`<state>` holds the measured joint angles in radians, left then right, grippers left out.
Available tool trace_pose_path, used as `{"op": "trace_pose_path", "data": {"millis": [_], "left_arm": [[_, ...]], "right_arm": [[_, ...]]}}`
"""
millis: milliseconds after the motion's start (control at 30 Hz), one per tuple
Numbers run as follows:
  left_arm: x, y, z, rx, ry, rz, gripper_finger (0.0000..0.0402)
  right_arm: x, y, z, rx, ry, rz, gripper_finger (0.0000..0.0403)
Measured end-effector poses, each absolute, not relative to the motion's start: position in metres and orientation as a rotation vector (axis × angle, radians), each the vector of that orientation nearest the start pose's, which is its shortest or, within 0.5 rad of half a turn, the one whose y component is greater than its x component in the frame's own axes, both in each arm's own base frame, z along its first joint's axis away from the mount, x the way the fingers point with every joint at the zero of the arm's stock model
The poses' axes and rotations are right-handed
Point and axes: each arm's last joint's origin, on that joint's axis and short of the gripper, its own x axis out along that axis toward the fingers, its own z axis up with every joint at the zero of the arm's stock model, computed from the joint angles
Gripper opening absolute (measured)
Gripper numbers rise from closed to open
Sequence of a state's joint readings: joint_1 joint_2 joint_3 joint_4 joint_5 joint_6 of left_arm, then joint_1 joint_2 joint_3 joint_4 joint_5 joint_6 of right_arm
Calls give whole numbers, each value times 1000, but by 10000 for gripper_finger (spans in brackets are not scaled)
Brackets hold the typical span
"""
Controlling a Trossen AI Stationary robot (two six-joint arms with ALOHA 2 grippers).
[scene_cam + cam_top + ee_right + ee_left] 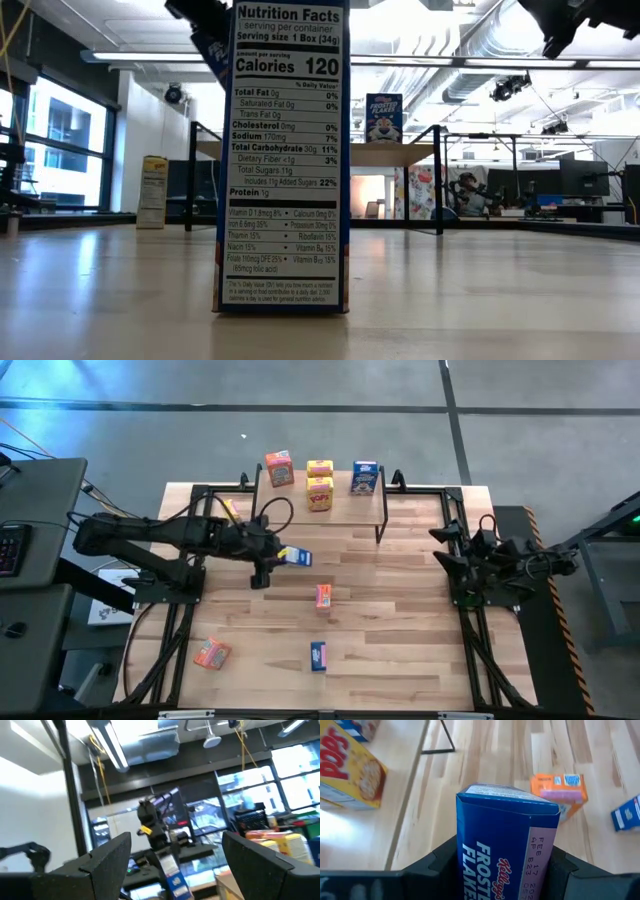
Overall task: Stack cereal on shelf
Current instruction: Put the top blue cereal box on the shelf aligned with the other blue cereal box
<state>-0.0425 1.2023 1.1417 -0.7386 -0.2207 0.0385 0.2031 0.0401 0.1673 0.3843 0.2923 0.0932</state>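
Between the left jaws (505, 870), gripping a blue cereal box (507, 845) by its two sides, box top pointing forward out of the grip. Hovering above the worktop (400, 640) just in front of the shelf (345, 505), left arm reaching in from the left edge, blue box showing at its tip (296, 557) in the high view.

Beyond the held box, resting on the wood: an orange box (323, 595) near the middle, standing; another blue box (318, 655) closer to the front edge, standing and filling much of the low view with its nutrition panel (283, 160); a second orange box (212, 652) lying tilted toward the front left corner. A yellow box (152, 192) standing off to the left in the low view.

On the shelf top, sitting in a row: an orange box (279, 468) at the left, two yellow boxes (319, 485) touching one another in the middle, a blue box (364, 478) at the right.

At the right edge of the worktop, waiting well apart from everything: right jaws (447, 545) spread wide, holding nothing, wrist camera looking up toward the ceiling.
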Motion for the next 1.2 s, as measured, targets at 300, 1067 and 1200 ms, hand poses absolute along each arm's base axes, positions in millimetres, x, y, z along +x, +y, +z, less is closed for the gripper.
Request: {"op": "trace_pose_path", "data": {"millis": [300, 1067, 1200], "left_arm": [[247, 7, 354, 135, 714, 193, 179], [318, 11, 343, 180, 805, 168, 179], [326, 11, 342, 180, 810, 168, 179]], "right_arm": [[93, 8, 283, 113, -291, -178, 305], [200, 28, 312, -128, 163, -251, 305], [218, 30, 311, -174, 207, -253, 305]]}}
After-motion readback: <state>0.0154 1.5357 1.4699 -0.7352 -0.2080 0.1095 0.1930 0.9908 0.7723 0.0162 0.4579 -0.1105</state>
